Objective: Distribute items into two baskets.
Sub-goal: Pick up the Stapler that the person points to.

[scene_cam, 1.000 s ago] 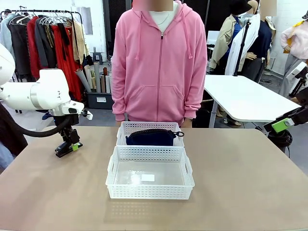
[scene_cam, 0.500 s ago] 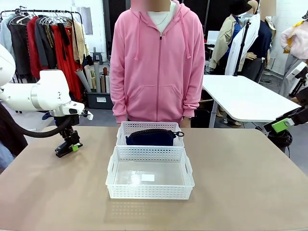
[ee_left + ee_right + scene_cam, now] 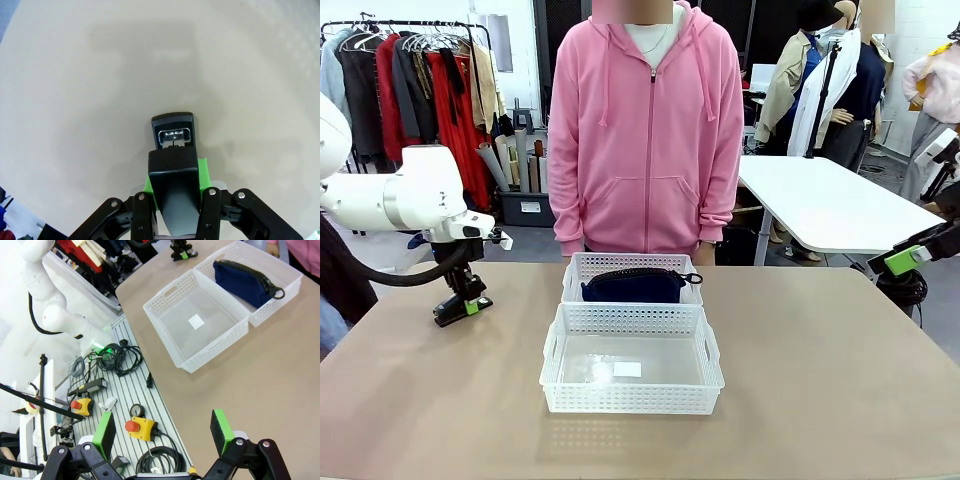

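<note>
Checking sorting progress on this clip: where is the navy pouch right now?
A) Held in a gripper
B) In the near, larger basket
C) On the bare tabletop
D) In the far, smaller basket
D: the navy pouch lies inside the far basket, behind the near basket, and no gripper touches it.

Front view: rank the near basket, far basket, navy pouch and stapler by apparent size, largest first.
1. near basket, though being closer to the camera flatters it
2. far basket
3. navy pouch
4. stapler
</note>
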Available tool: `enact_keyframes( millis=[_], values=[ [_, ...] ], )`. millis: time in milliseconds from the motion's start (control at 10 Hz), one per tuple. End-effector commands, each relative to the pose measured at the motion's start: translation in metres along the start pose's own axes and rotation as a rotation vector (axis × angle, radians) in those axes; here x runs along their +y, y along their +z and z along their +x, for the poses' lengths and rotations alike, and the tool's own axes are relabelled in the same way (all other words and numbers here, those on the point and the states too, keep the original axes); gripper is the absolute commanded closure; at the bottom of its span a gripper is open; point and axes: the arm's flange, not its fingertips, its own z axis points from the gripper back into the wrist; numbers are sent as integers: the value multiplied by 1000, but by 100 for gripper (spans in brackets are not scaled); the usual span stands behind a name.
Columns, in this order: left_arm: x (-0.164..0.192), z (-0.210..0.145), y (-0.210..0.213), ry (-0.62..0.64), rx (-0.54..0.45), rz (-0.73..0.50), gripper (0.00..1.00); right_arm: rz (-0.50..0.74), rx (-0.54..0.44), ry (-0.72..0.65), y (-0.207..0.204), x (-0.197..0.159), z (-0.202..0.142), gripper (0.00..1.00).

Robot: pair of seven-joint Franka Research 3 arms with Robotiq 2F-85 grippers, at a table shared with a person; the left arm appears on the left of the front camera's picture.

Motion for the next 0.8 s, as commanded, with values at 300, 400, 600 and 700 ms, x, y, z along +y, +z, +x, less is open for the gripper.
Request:
enact_keyframes(
  millis=[300, 400, 600, 700],
  values=[
    [-1, 0, -1, -12, 1, -1, 100, 0, 5, -3, 0, 1, 0, 0],
    [-1, 0, -1, -12, 1, -1, 100, 0, 5, -3, 0, 1, 0, 0],
    [-1, 0, -1, -12, 1, -1, 100, 0, 5, -3, 0, 1, 0, 0],
    [0, 0, 0, -1, 0, 0, 100, 0, 5, -3, 0, 1, 0, 0]
  ],
)
